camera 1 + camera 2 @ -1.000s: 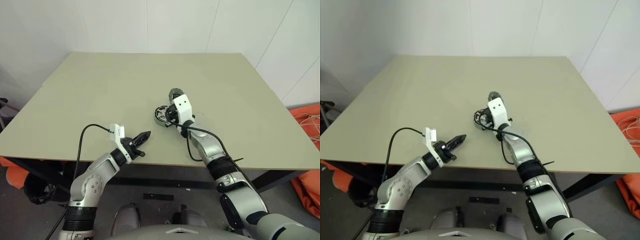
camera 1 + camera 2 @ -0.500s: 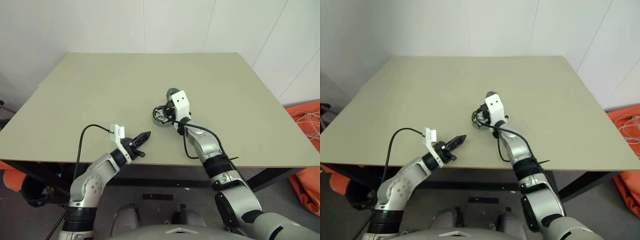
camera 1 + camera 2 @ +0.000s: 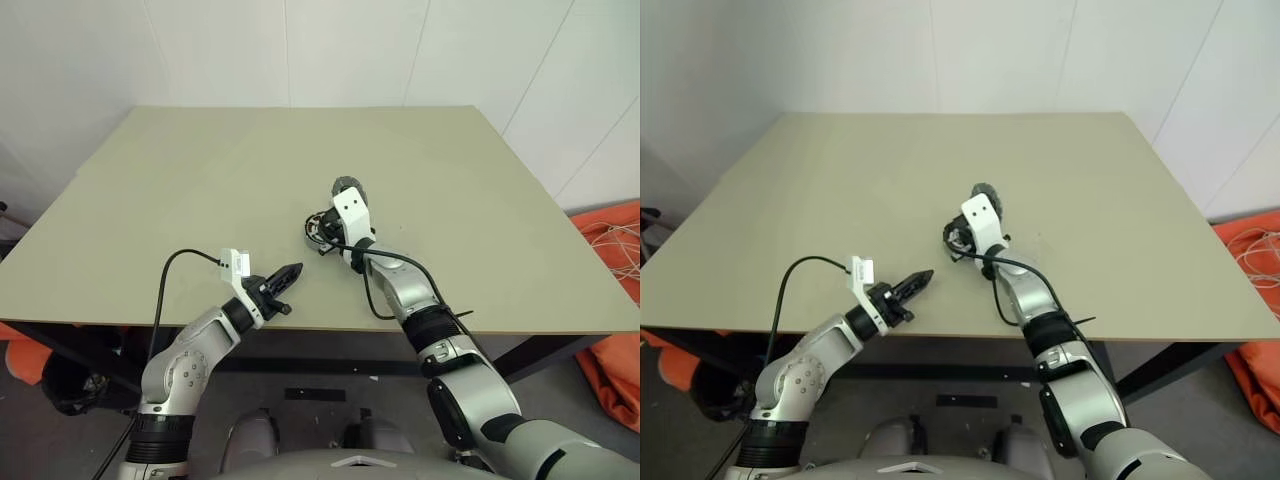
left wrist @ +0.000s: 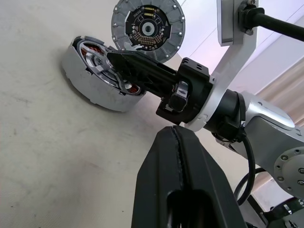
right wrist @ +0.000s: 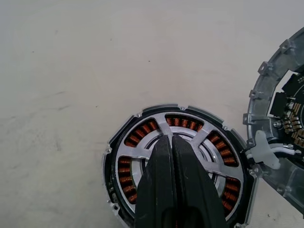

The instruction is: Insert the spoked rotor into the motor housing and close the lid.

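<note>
Head camera: olive-green bench (image 3: pixel 200 180) against white wall panels; near its middle, the motor housing (image 3: pixel 318 229), a short round drum partly hidden behind the right end effector (image 3: pixel 322 230), whose white wrist bracket rises over it; just behind that bracket, the lid (image 3: pixel 346 184), a small grey disc, apparently standing tilted at the housing's far edge, though the pictures are too small to settle this. Left end effector (image 3: pixel 290 272), black fingers pressed together and holding nothing, hangs over the bench's near edge, well apart from the housing; a black cable loops from its wrist. Orange netting (image 3: pixel 610 240) lies on the floor off the bench's right side. Left wrist camera: left end effector's fingers (image 4: pixel 183 190) meet along a single seam; beyond them the housing (image 4: pixel 90 80) sits on the bench with bright metal side wall, copper windings visible inside; the right end effector's black fingers (image 4: pixel 137 71) lie across its top face; the lid (image 4: pixel 147 27) stands behind, its circuit-patterned face toward the camera. Right wrist camera: right end effector (image 5: pixel 171 142), fingers shut side by side with nothing between them, tips over the hub of the spoked rotor (image 5: pixel 209 137); rotor seated inside the housing (image 5: pixel 116 142), copper-brown windings showing between the spokes; the lid (image 5: pixel 278 114) adjoins the housing's rim, attached at a pale hinge piece (image 5: pixel 263 154).
</note>
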`<state>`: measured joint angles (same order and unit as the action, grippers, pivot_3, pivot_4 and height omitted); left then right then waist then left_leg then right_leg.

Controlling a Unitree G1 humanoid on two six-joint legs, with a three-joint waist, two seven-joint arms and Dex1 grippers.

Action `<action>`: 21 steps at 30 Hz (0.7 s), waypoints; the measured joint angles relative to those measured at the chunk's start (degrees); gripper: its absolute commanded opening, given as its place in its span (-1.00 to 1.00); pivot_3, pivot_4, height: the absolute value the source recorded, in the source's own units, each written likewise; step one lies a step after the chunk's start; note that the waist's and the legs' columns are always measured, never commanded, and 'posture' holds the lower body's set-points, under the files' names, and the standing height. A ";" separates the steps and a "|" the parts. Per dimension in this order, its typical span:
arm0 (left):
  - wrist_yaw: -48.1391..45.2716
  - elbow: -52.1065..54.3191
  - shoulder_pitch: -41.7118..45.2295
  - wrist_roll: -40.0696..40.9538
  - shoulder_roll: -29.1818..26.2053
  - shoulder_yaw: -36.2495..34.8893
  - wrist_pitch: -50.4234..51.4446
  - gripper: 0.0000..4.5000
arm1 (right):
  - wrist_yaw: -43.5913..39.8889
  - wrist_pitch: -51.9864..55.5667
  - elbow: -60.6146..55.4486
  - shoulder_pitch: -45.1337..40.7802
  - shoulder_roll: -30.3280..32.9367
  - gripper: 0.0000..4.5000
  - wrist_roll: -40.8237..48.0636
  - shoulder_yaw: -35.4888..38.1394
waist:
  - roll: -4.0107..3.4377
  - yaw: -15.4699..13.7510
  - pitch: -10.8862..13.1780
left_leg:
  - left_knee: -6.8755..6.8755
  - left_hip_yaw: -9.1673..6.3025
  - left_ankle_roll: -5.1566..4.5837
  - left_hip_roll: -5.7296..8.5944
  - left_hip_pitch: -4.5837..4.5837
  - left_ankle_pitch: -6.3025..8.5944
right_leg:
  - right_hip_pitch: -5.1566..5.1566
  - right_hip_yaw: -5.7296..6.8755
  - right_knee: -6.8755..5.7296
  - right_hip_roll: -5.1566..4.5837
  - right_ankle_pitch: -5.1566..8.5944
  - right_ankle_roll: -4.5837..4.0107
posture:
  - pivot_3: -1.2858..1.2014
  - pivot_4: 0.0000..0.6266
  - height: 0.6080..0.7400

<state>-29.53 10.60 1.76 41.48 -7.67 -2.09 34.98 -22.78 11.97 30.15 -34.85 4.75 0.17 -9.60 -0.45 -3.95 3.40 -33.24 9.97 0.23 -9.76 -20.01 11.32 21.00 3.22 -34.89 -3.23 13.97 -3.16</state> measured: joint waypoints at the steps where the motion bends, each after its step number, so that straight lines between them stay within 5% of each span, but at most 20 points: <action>1: 0.00 0.02 -0.03 0.00 0.00 0.00 0.00 -1.00 | -1.33 1.03 -1.59 0.50 0.54 -0.99 0.09 -0.19 | 0.00 -0.02 0.00 | 0.00 0.00 0.00 0.00 -0.03 0.00 | 0.01 0.00 0.00 0.00 0.00 0.00 | 0.03 -1.00 1.00; 8: 0.00 0.23 -0.14 0.06 0.11 -0.10 0.00 -1.00 | -14.96 11.11 -21.45 1.97 8.99 -0.99 1.83 -4.14 | 0.02 -0.17 0.01 | -0.03 -0.01 -0.08 0.00 -0.03 0.04 | 0.00 0.00 0.02 0.01 0.00 0.00 | 0.03 -1.00 1.00; 12: -0.03 0.22 -0.03 0.07 0.23 -0.09 0.00 -1.00 | -20.20 14.68 -24.78 1.96 11.62 -0.60 1.86 -7.78 | 0.02 -0.16 0.02 | -0.05 -0.01 -0.08 -0.01 -0.02 0.04 | -0.02 0.00 0.02 0.01 0.00 0.00 | 0.03 -1.00 1.00; 20: 0.00 0.22 0.00 0.05 0.71 -0.13 -0.05 -1.00 | -24.10 13.85 -22.85 0.75 13.85 0.57 -0.79 -12.11 | 0.03 -0.16 0.02 | -0.08 -0.01 -0.08 -0.01 -0.04 0.04 | 0.00 0.00 0.01 0.00 0.00 -0.01 | 0.03 -1.00 1.00; 21: 0.00 0.22 0.01 0.05 0.77 -0.12 -0.06 -1.00 | -24.13 13.55 -22.30 0.31 13.89 0.57 -1.22 -12.18 | 0.04 -0.14 0.02 | -0.08 -0.01 -0.08 -0.01 -0.04 0.04 | 0.00 0.00 0.01 0.00 0.00 -0.01 | 0.03 -1.00 1.00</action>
<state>-29.53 10.82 1.78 41.53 -6.90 -2.21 34.92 -46.91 25.52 7.85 -34.53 18.64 -1.05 -21.79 -0.42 -4.09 3.43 -33.32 9.96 0.16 -9.77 -20.06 11.36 21.00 3.22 -34.87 -3.23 13.97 -3.17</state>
